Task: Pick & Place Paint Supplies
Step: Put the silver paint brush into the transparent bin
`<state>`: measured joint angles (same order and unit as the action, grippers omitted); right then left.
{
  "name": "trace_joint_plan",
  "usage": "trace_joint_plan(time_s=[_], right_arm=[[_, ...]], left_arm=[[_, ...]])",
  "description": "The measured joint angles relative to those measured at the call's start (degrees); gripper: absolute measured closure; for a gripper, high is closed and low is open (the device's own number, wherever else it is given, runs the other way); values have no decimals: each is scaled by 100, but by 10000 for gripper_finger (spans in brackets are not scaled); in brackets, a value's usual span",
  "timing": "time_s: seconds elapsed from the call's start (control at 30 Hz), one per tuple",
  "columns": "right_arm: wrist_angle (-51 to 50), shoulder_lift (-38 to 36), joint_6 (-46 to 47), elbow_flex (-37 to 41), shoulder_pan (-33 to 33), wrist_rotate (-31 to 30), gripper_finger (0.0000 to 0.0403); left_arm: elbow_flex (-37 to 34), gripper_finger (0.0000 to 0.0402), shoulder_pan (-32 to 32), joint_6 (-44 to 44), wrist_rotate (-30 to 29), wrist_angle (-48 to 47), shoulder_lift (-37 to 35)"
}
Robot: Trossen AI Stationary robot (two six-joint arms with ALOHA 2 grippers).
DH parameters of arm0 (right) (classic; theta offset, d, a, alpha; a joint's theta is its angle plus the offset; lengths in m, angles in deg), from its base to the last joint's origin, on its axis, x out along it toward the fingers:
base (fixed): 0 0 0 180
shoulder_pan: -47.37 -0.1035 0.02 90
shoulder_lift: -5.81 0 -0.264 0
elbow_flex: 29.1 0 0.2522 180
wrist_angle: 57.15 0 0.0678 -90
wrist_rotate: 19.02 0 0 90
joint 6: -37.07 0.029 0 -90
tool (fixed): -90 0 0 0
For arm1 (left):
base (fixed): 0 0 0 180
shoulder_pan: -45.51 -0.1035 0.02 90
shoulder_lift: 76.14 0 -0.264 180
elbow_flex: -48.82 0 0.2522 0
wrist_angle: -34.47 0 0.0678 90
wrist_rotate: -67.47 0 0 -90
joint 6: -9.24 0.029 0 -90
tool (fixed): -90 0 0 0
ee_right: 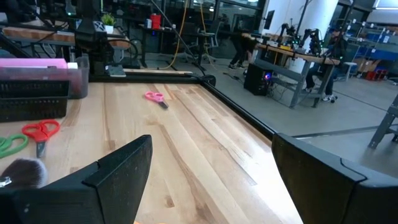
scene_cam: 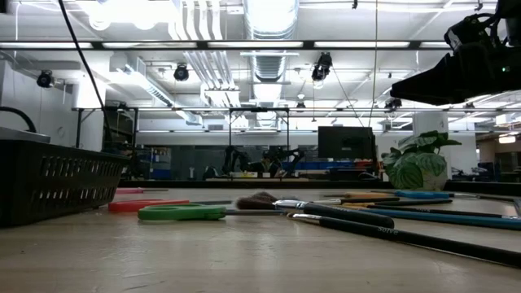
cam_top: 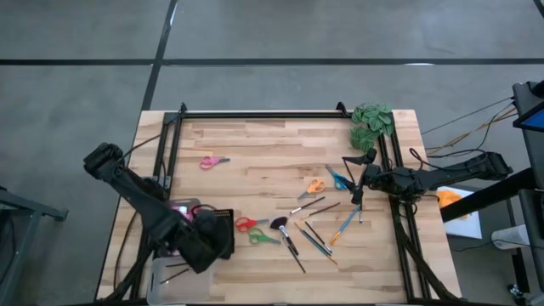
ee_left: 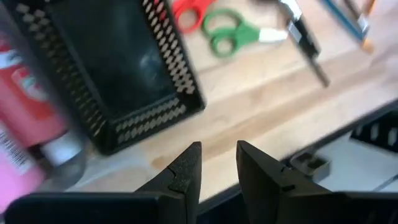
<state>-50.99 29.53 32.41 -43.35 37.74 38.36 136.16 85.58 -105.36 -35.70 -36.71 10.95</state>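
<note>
My left gripper [cam_top: 208,251] hovers above the table's near left part, by the near side of an empty black mesh basket [ee_left: 118,68]. Its fingers [ee_left: 186,169] stand slightly apart with nothing between them. Pink and red paint bottles [ee_left: 31,106] lie in a clear bin [cam_top: 183,208] beside the basket. Red scissors [cam_top: 246,223], green scissors [cam_top: 263,238] and several brushes [cam_top: 310,236] lie flat mid-table. Orange scissors [cam_top: 316,185] and blue scissors [cam_top: 340,178] lie farther right, pink scissors [cam_top: 214,161] far left. My right gripper [cam_top: 355,178] waits open at the right, level over the table.
A green leafy clump [cam_top: 372,123] stands at the far right corner. A second clear bin [cam_top: 170,272] holding thin brushes sits at the near left edge. A black frame [cam_top: 255,115] runs along the table's far, left and right sides. Bare wood shows across the far middle.
</note>
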Motion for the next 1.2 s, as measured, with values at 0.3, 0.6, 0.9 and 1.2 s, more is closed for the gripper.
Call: trace_joint_plan(time_s=[0.3, 0.6, 0.9, 1.2], right_arm=[[0, -2, -1, 0, 2, -2, 74], [0, 2, -1, 0, 0, -2, 74], [0, 2, -1, 0, 2, -2, 74], [0, 4, -1, 0, 0, 0, 74]], left_arm=[[0, 298, -1031, 722, -72, 812, 214], [0, 298, -1623, -13, 196, 2018, 781], [0, 298, -1698, -1628, 236, 2696, 1409], [0, 298, -1811, -1972, 222, 3258, 1554]])
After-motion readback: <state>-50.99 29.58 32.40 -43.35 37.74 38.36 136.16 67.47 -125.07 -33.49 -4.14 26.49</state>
